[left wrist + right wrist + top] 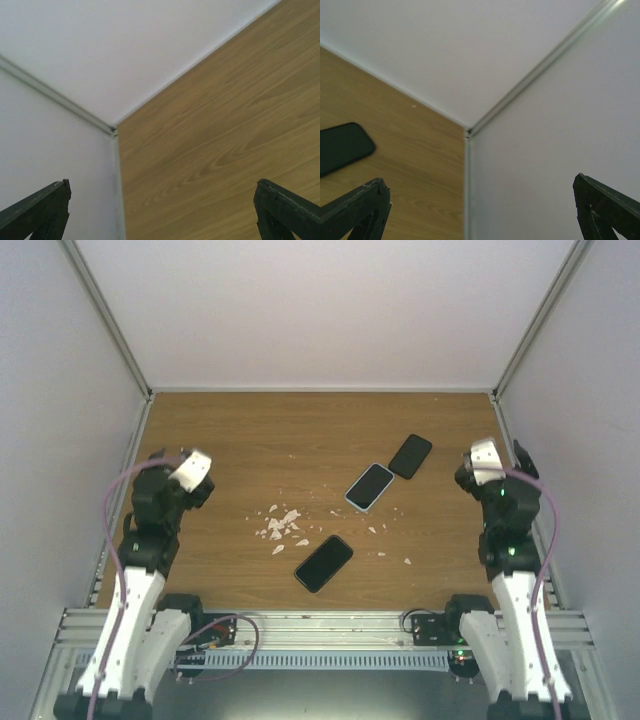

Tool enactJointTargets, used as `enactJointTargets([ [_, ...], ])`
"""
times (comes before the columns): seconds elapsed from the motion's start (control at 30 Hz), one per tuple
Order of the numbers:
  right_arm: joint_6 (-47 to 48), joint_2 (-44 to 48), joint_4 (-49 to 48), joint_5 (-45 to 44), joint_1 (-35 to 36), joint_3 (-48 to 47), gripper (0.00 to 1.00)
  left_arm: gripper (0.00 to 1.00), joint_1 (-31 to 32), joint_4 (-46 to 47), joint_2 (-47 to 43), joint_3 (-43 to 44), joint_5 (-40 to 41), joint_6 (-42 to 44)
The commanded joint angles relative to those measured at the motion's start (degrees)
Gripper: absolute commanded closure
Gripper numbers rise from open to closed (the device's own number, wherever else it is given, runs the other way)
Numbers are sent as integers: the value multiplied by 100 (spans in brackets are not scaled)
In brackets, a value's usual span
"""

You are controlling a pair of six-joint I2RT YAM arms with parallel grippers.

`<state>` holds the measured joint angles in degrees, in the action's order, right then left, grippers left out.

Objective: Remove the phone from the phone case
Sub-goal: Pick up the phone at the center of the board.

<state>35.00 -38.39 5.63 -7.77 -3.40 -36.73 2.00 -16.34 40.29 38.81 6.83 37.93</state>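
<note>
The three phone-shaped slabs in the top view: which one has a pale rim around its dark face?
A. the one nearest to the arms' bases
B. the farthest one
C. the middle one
C: the middle slab shows a pale border around its face, while the nearest slab and the farthest slab look dark all over.

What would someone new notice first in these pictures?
A white-rimmed black phone lies midway on the brown wooden table, a plain black phone just beyond it and another black slab nearer the front edge. Scattered white crumbs lie left of centre.
</note>
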Motion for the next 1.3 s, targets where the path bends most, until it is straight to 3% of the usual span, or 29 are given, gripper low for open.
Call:
enactJointTargets([
  [0.0, -786, -1164, 397, 863, -70, -889, 0, 1, 107, -315, 1258, 950, -726, -534],
  [0.2, -1487, -2684, 755, 1751, -131, -1970, 0, 1, 677, -618, 2722, 1759, -1291, -741],
  [0.43, -2128, -3526, 979, 2708, -183, -2504, 0, 1, 1938, -1089, 3629, 1837, -1970, -630],
  [0.77, -2548, -3764, 1235, 3395, -221, -2579, 0, 1, 3985, -1438, 4194, 1513, -2750, -308],
  [0.93, -2635, -3802, 1329, 3669, -229, -2601, 0, 1, 4776, -1287, 4315, 1275, -2626, -70],
  [1.27, -2710, -3969, 1456, 4035, -244, -2758, 0, 1, 5769, -907, 4514, 954, -2326, 577],
])
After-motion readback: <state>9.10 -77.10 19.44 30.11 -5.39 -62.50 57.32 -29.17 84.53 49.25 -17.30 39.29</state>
